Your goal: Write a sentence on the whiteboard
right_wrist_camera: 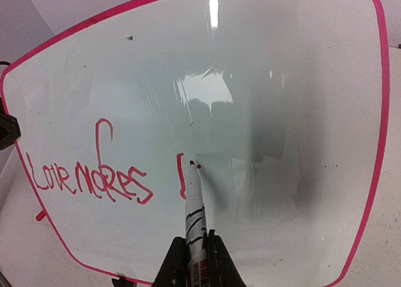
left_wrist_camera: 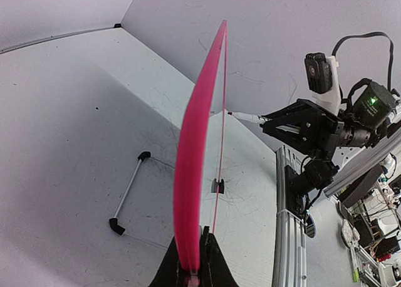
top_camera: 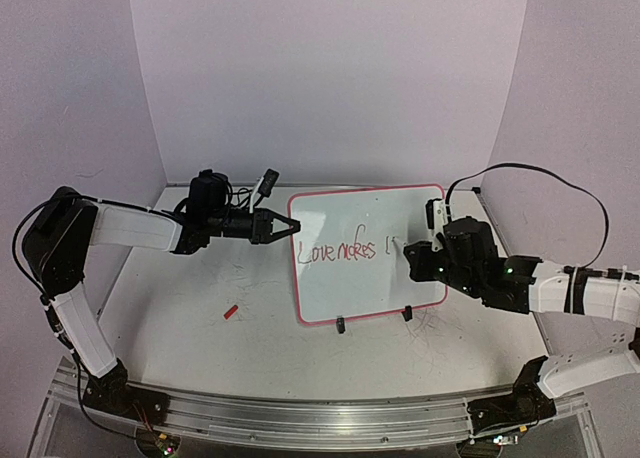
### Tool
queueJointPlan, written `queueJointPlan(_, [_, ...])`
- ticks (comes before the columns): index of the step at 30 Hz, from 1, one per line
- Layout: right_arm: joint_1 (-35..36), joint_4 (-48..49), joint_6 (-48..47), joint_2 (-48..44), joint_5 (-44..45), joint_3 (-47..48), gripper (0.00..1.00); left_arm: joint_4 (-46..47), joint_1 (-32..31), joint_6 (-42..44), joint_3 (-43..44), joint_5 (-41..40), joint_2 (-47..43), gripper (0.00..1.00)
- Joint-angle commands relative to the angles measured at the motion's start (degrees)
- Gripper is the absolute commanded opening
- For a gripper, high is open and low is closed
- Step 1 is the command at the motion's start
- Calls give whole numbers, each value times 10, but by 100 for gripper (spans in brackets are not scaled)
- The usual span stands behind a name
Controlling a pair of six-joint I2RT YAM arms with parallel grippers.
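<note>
Lilac walls back the scuffed white bench (top_camera: 200,348), where the top view shows the small glossy white whiteboard (top_camera: 370,293) with a pink-red rim standing mid-bench, the left gripper (top_camera: 287,225) with its jaws clamped on the board's left edge. From the left wrist, that rim runs edge-on out from between the closed jaws. From the right wrist, the right gripper (right_wrist_camera: 193,262) has its jaws gripping a white red-tipped marker (right_wrist_camera: 195,205), the tip touching the board just right of the thin red handwritten sentence (right_wrist_camera: 94,180), roughly "Love makes l".
</note>
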Motion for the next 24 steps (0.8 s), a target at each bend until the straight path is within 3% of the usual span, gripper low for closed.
queueJointPlan(1, [-3, 9, 1, -1, -8, 0, 0, -44, 0, 42, 3, -56, 2, 0])
queueJointPlan(24, [-3, -5, 17, 34, 14, 7, 0, -46, 0, 44, 6, -55, 7, 0])
